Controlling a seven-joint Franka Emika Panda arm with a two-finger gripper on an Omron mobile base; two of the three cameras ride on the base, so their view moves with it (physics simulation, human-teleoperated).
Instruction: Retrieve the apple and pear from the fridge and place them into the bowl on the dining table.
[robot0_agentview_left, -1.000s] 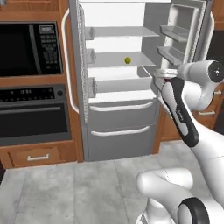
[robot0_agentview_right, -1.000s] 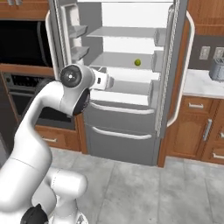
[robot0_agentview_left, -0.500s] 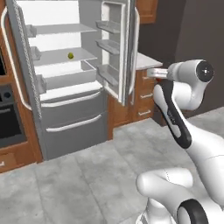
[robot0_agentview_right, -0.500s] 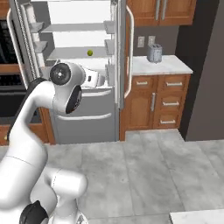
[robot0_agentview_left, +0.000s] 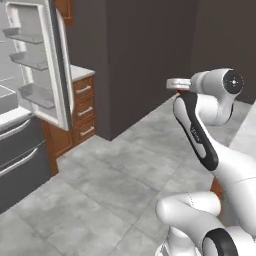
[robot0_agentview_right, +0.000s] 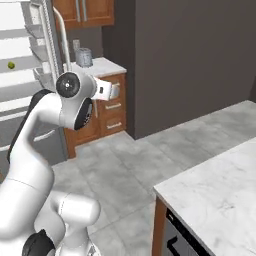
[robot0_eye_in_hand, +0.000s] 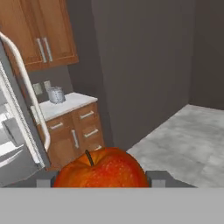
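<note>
A tall dark grey wall (robot0_agentview_right: 200, 55) rises above a floor of pale grey stone tiles (robot0_agentview_left: 120, 170). Just beside the wall stands a brown wooden drawer cabinet (robot0_agentview_right: 112, 107) with a white countertop; a small grey metal canister (robot0_agentview_right: 84, 57) sits on it, below wooden upper cupboards (robot0_eye_in_hand: 43, 35).

Flat, even rendered light, no harsh glare. Fridge (robot0_agentview_left: 30, 75) interior bright white at upper left; dark wall (robot0_agentview_right: 190, 55) dim across the upper frame. Soft shadows on floor (robot0_agentview_left: 115, 170). Slight pixel softness; apple (robot0_eye_in_hand: 101, 169) sharp.
</note>
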